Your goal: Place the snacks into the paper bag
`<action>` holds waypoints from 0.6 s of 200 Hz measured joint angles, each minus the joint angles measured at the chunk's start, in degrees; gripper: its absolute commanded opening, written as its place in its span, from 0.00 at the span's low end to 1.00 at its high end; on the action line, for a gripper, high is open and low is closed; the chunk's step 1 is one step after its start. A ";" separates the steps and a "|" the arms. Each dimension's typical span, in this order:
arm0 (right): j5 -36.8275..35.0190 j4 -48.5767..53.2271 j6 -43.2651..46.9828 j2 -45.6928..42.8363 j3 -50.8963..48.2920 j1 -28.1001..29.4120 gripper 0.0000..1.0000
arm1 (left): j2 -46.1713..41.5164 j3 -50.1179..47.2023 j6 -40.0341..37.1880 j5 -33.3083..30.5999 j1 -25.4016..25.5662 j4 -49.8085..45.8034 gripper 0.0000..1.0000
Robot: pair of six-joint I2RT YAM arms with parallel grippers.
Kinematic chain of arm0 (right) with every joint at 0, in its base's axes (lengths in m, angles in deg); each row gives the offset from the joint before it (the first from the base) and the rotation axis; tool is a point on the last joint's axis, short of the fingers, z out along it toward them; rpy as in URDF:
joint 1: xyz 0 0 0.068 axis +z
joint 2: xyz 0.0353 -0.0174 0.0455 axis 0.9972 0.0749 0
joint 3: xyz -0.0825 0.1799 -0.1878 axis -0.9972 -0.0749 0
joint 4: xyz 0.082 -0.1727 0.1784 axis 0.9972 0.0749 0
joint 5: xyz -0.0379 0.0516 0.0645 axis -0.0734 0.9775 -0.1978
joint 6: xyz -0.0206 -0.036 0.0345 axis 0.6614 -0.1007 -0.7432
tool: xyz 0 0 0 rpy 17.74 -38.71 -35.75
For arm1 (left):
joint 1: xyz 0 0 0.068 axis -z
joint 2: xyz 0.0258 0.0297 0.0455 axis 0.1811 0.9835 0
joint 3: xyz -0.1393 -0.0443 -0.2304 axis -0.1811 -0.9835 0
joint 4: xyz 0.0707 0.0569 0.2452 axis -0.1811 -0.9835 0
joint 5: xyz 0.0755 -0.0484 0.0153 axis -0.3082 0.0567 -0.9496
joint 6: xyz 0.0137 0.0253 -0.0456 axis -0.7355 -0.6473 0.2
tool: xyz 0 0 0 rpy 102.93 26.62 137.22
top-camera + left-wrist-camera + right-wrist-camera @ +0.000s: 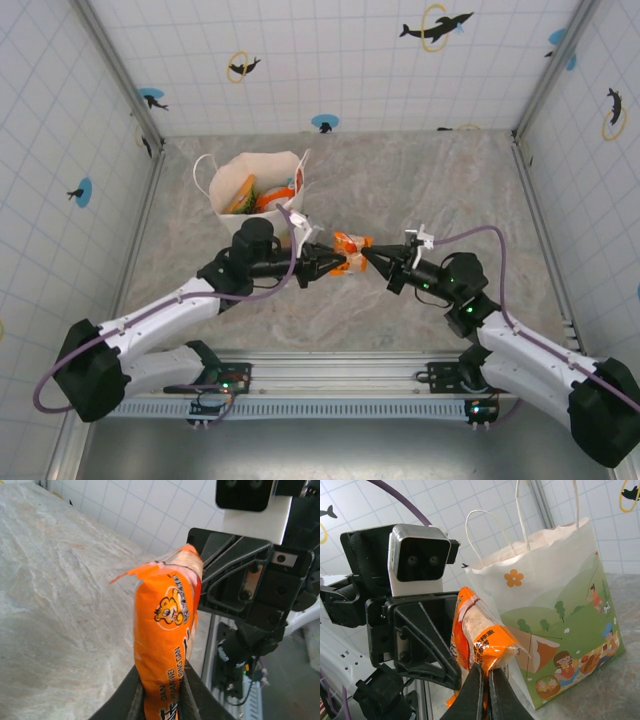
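The orange packet sits closest to the left wrist camera. It is a glossy, crinkled plastic pouch, plump in the middle, with a jagged torn-looking seal at its top and a cartoon tiger printed in a pale ring on its face. The left claw has its two dark, tapered fingers pressed against the pouch's lower end from either side, nearly closed, with the foil squeezed narrow between them.

From the opposite side, the right claw pinches the packet's other end. Its slim black fingers are drawn almost together, with only the thin crimped edge between them. The packet is therefore gripped at both ends and hangs in the air above the counter, a smooth slab veined in grey and beige like marble.

Just behind the packet stands the paper bag. It is upright, matte and cream-white, with a zigzag-cut rim, an orange flower and a printed scene of green hills and small figures. Seen from above, its mouth is open and other packets lie inside, one long and yellow-orange, one red and white. White tiled walls with dolphin stickers enclose the counter.
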 measured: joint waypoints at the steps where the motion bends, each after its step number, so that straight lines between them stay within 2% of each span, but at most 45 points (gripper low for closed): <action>1: -0.04 -0.04 0.00 0.00 0.02 0.04 0.00 | 0.00 0.00 0.04 0.02 0.02 0.00 0.08; 10: -0.31 -0.04 0.20 0.00 0.09 0.13 0.01 | 0.00 0.13 -0.02 0.09 0.09 -0.11 0.07; 27: -1.14 -0.02 0.59 -0.02 0.13 0.42 0.15 | 0.00 0.48 -0.04 0.02 0.09 -0.57 0.04; 71: -6.01 0.81 1.40 -1.09 0.13 0.50 0.39 | -0.70 1.95 -1.49 -2.60 0.09 -3.80 0.00; 96: -9.35 1.68 2.16 -2.75 0.13 0.50 0.43 | -2.34 3.52 -2.84 -6.38 0.09 -7.04 0.00; 120: -11.54 2.14 2.40 -3.87 0.13 0.50 0.44 | -4.37 6.75 -4.72 -13.09 0.07 -11.41 0.00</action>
